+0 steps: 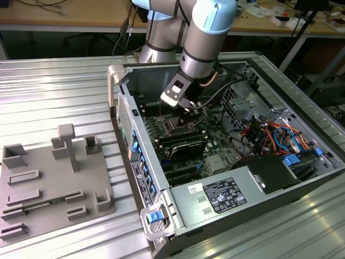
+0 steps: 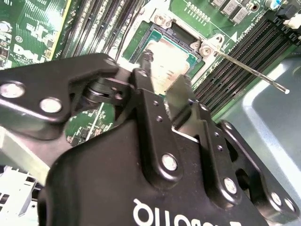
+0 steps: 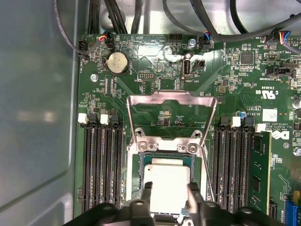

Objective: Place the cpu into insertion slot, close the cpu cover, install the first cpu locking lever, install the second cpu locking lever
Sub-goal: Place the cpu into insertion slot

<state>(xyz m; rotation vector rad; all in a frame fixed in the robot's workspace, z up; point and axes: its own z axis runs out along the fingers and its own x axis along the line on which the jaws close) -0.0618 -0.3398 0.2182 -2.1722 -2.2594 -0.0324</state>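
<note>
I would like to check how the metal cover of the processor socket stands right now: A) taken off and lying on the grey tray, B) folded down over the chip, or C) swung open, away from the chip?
C: in the first wrist view the cover is swung back, with the green board visible through its opening. The chip is uncovered beneath the gripper.

The exterior view looks down at a slant from well back, taking in the whole open grey metal computer case [image 1: 137,156] and the grey and light-blue robot arm [image 1: 205,48]. The first wrist view faces the green motherboard [image 3: 155,61] squarely and from close by. The second wrist view looks along the black gripper [image 2: 164,75], very near and oblique. Both wrist views share the silvery-grey square cpu [image 3: 167,179] [image 2: 169,54].
</note>
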